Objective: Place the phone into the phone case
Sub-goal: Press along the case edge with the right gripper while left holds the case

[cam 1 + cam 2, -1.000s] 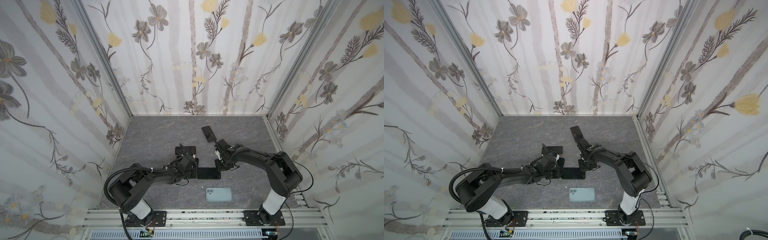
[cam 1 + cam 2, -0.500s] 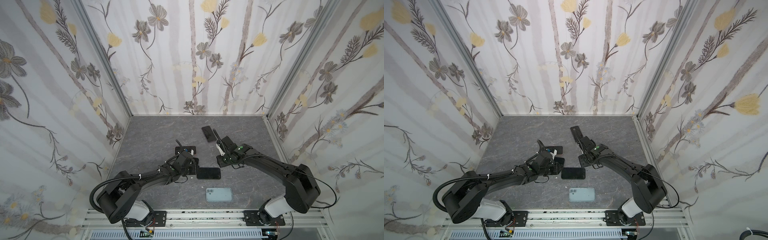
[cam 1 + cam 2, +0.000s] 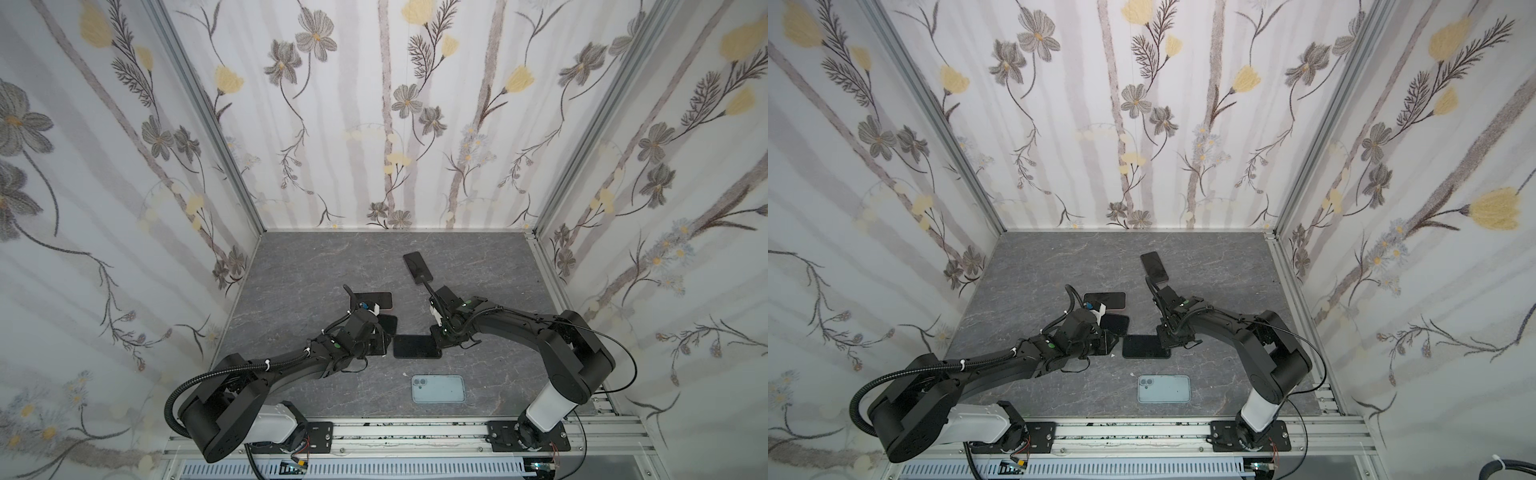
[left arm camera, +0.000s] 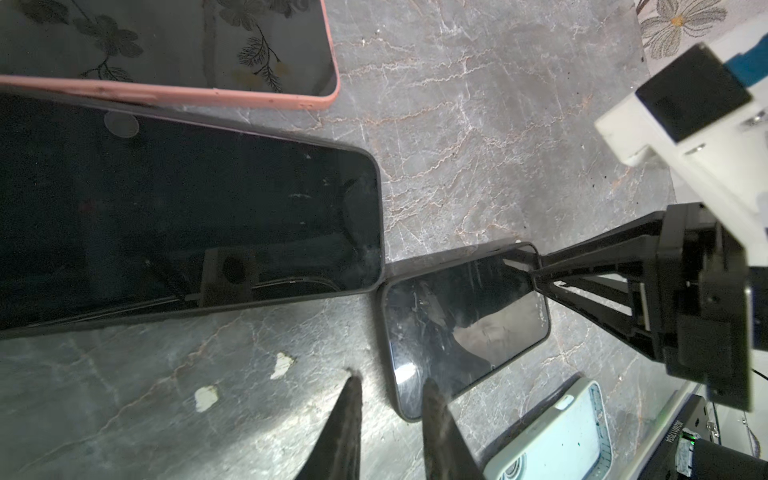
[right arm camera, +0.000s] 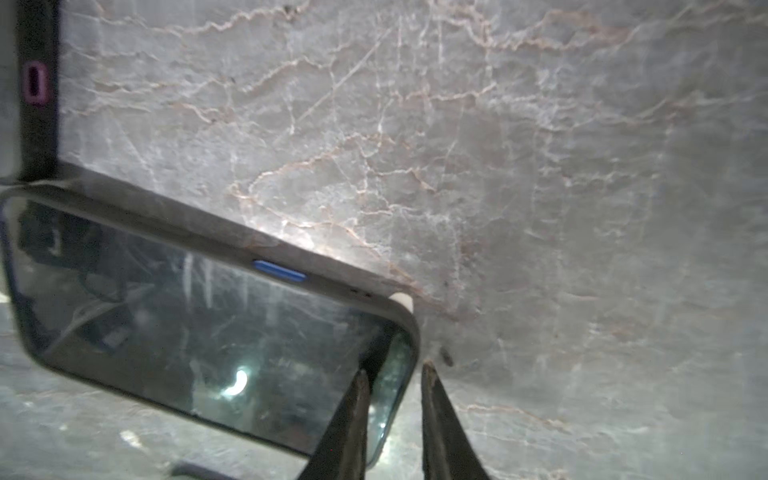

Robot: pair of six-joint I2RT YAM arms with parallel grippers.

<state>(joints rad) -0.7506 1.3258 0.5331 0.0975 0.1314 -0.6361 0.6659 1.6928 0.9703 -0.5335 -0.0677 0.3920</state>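
Grey marble table (image 3: pixel 311 270): left claw (image 4: pixel 388 380) drawn back, right claw (image 5: pixel 395 370), jaws narrowly apart astride 1 end of phone (image 3: pixel 417 346), can't tell if clamped, so its thin edge could slip before reaching case (image 3: pixel 437 388).

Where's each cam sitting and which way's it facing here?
Top views: stereo head high over the base rail, looking down and forward at the table; left arm and right arm whole.
Left wrist: on the left arm, low, looking along its own fingers across the black phone; right gripper opposite.
Right wrist: on the right arm, looking past its own fingers at that phone's corner.
Shared: all views hold the black phone; top views and left wrist also show the light blue case.
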